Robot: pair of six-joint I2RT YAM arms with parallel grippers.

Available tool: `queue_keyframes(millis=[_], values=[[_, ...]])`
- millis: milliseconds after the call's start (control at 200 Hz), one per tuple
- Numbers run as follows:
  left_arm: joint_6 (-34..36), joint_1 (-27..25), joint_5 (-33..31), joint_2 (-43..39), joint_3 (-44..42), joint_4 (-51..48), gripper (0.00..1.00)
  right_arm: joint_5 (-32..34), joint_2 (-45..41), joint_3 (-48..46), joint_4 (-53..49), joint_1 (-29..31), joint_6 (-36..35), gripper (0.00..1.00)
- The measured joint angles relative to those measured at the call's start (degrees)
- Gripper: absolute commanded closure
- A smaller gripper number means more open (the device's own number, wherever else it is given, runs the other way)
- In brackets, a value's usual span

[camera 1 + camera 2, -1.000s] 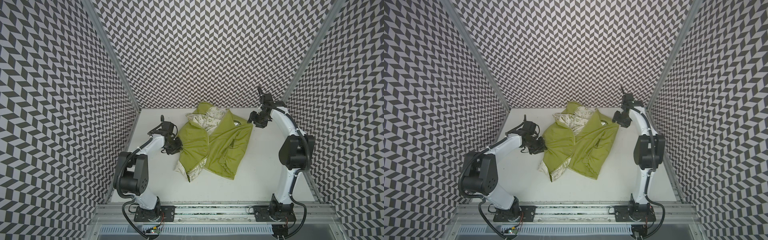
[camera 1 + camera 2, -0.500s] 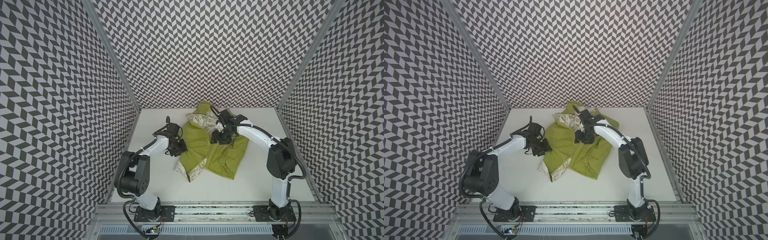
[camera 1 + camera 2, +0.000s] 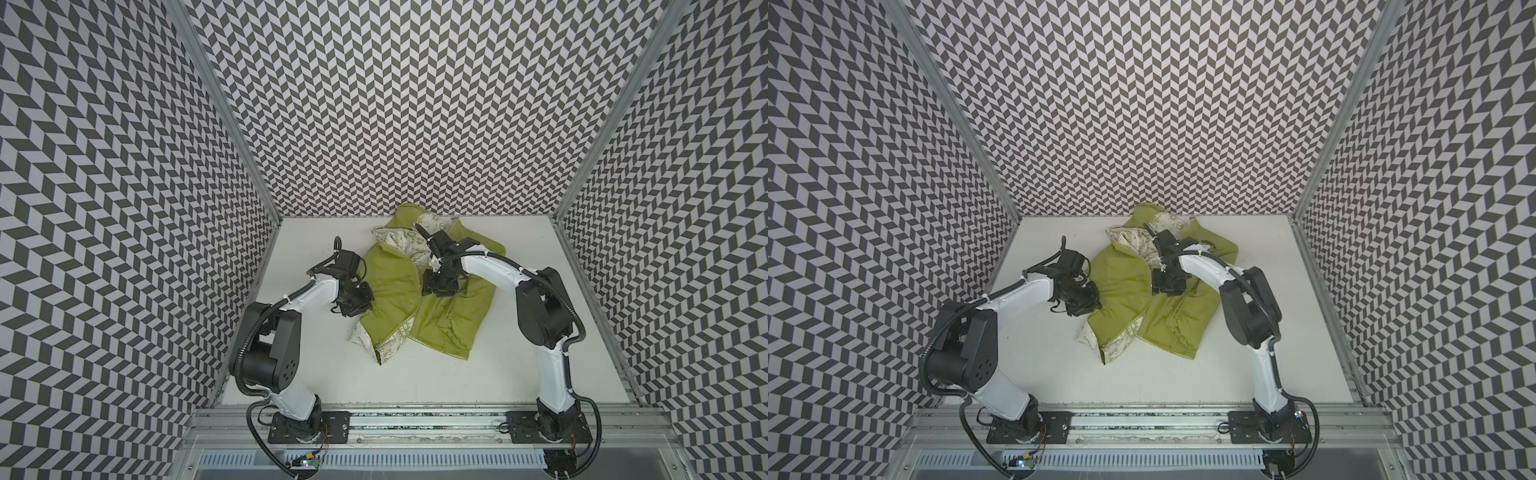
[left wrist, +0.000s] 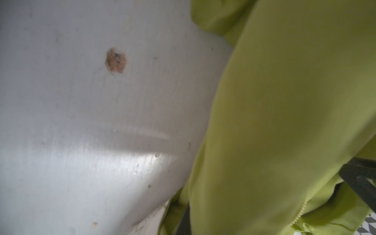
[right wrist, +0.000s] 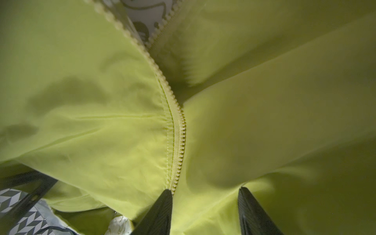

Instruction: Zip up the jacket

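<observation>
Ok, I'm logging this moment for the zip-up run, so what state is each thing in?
jacket: crumpled on the table, front open, printed lining showing.
zipper: rows of teeth parted where the lining shows; not zipped up.
left gripper: fingers either side of a fold at the jacket's side edge; grip unclear.
right gripper: open, over the jacket's middle, one fingertip beside the zipper.

Top views bright, evenly lit, sharp. Wrist views dimmer, soft; glare patch on table [image 4: 142, 156]; jacket [image 5: 264, 122] folds shadowed, blurred toward edges.
</observation>
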Motion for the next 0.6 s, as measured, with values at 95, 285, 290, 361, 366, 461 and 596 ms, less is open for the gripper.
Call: queue_keyframes(millis=[95,285,290,361,366,461,596], values=[[0.04,0.00,0.24,0.00,-0.13,0.15,0.83,0.61,0.37,-0.07,0.63,0.39,0.22,0.62],[0.28,0.15,0.61,0.00,-0.98,0.92,0.87,1.64,0.87,-0.39,1.75,0.81,0.92,0.87],[0.28,0.17,0.63,0.00,-1.01,0.92,0.87,1.64,0.90,-0.39,1.81,0.81,0.81,0.88],[0.28,0.42,0.98,0.00,-1.25,1.11,0.89,2.05,0.92,-0.48,1.86,0.85,0.83,0.99],[0.26,0.42,1.05,0.00,-1.29,1.16,0.89,2.14,0.92,-0.48,1.86,0.85,0.72,1.00],[0.22,0.81,1.46,-0.09,-1.81,1.68,0.91,2.86,0.92,-0.66,1.81,0.85,0.74,1.00],[0.11,1.57,2.08,-0.85,-2.54,2.27,0.95,4.35,-0.22,-3.45,2.10,0.85,0.24,1.00]])
